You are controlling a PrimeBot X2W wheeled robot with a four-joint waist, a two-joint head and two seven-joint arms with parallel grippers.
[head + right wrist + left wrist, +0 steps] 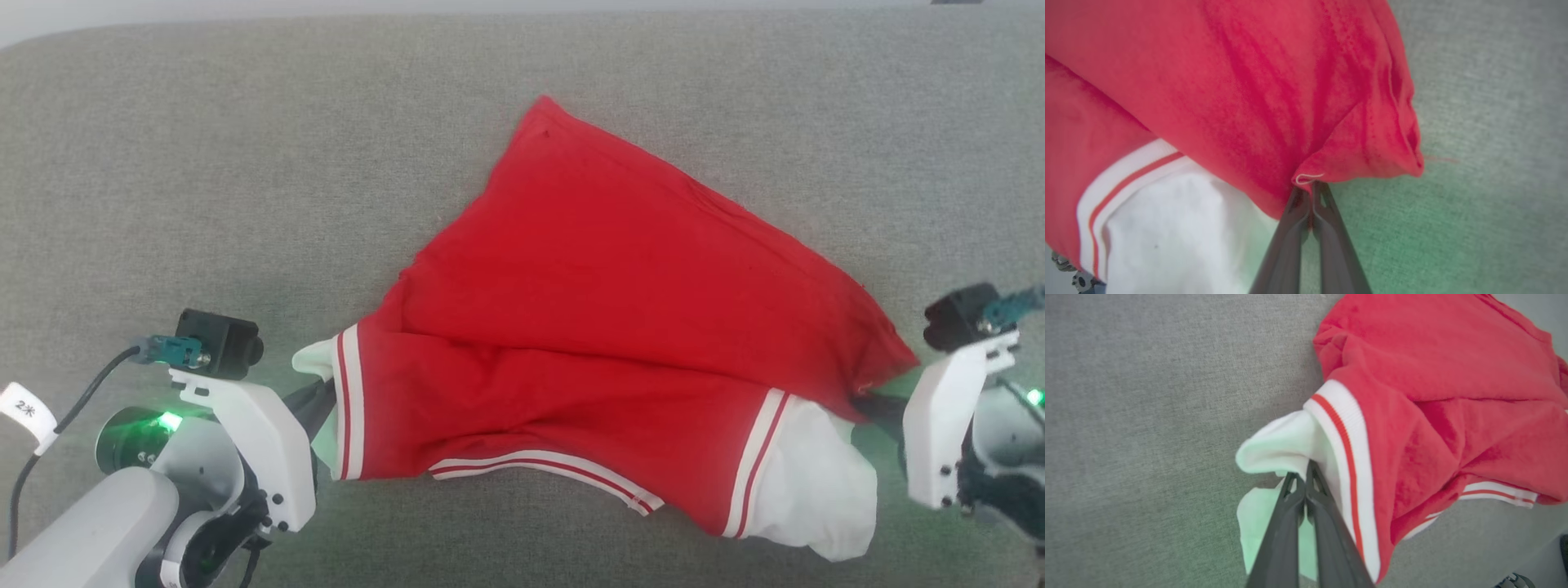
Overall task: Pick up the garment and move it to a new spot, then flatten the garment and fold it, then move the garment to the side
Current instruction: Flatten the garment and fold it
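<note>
Head view: small red jersey shirt with white sleeves lies on grey woven fabric. My left gripper pinches shut on its left sleeve, right gripper clamps a red edge at right, both ends held, I reckon, for spreading it flat.

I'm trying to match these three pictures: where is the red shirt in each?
Head view: the garment spreads across the centre.
Left wrist view: right side, sleeve pinched by left gripper.
Right wrist view: upper left, pinched by right gripper.
Shared landmark: striped sleeve trims.
</note>
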